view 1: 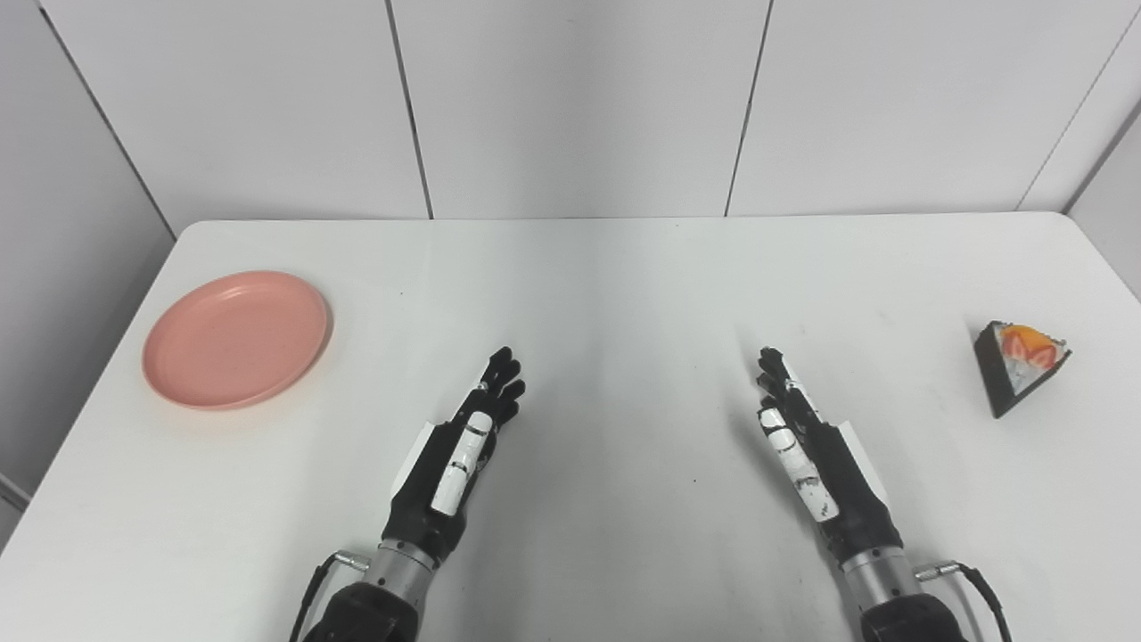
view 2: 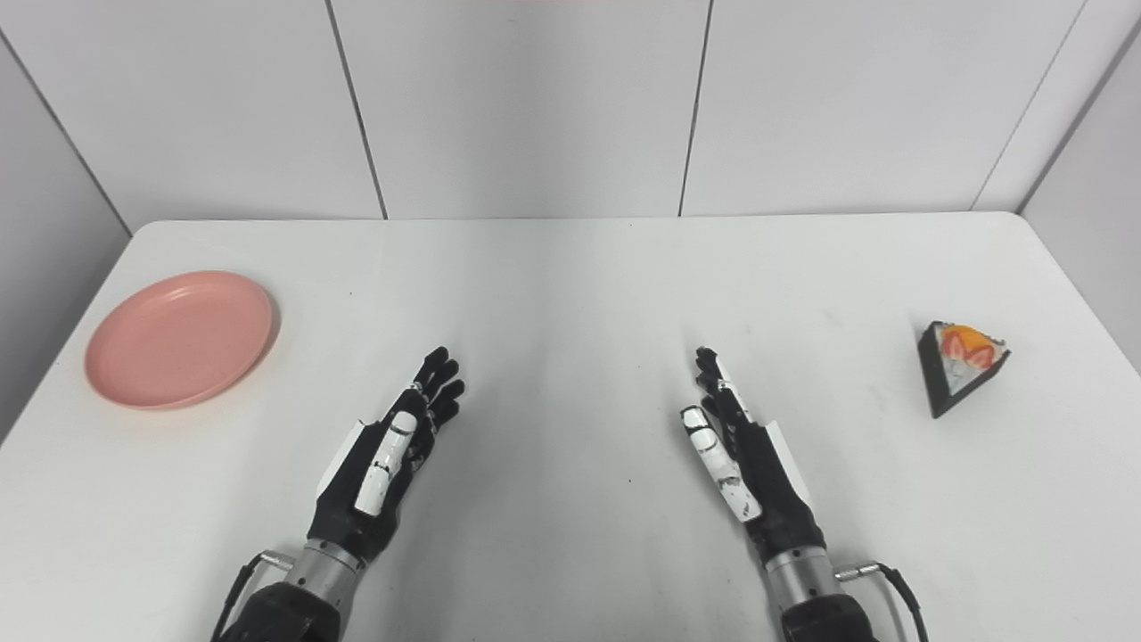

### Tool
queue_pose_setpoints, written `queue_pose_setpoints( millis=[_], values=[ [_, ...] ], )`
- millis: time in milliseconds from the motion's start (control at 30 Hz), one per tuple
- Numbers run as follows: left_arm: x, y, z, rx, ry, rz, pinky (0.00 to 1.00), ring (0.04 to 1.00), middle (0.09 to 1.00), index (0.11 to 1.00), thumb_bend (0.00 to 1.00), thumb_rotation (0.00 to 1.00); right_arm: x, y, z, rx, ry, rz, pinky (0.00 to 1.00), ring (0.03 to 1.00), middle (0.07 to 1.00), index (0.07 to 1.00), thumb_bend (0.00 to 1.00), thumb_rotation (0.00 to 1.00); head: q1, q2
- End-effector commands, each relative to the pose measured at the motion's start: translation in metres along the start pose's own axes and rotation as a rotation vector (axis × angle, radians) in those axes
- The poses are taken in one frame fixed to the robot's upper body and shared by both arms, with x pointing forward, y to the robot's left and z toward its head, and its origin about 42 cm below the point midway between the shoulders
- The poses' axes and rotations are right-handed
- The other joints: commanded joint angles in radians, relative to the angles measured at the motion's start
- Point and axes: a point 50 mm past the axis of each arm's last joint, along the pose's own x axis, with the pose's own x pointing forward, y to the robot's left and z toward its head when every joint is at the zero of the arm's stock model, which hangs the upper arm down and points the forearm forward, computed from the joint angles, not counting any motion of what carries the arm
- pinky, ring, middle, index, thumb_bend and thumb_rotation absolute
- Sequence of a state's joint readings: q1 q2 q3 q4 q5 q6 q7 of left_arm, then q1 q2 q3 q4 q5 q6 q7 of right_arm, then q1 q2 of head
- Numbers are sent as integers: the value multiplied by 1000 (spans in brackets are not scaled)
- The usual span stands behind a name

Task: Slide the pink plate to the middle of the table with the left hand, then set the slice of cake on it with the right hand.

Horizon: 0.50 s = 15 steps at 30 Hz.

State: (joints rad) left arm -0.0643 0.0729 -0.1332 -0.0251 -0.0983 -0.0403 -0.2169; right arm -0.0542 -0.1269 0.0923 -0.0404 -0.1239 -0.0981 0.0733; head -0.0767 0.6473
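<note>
Pink plate (view 1: 236,339): lies flat and bare at the far left of the table, near the left edge, well apart from both hands.
Slice of cake (view 1: 1019,365): wedge with dark sides and an orange-red topping, at the far right of the table, near the right edge; point aimed toward the near side.
Left hand (view 1: 459,450): near-centre left, thumb side up, fingers (view 1: 502,379) stretched out and a little apart, holding nothing; plate lies up and to its left, not touched.
Right hand (view 1: 816,450): near-centre right, mirrored pose, fingers extended, nothing held; cake is well off to its right.
Table (view 1: 624,294): white, bare across the middle between the hands.
Backdrop: pale wall panels (view 1: 579,98) with dark seams.
</note>
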Motion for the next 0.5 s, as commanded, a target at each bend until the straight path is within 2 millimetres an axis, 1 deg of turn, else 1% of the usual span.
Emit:
queue_pose_setpoints(
  millis=[0, 467],
  values=[
    [-9, -2, -15, -13, 69, -6, 987, 974, 991, 1000, 433, 1000, 1, 1, 4, -4, -11, 19, 941, 959, 976, 972, 348, 1000, 1, -1],
    [-9, -2, -16, -13, 68, -8, 986, 973, 991, 1000, 440, 1000, 1, 1, 4, -5, -2, 20, 941, 958, 975, 971, 360, 1000, -1, -3]
  ],
)
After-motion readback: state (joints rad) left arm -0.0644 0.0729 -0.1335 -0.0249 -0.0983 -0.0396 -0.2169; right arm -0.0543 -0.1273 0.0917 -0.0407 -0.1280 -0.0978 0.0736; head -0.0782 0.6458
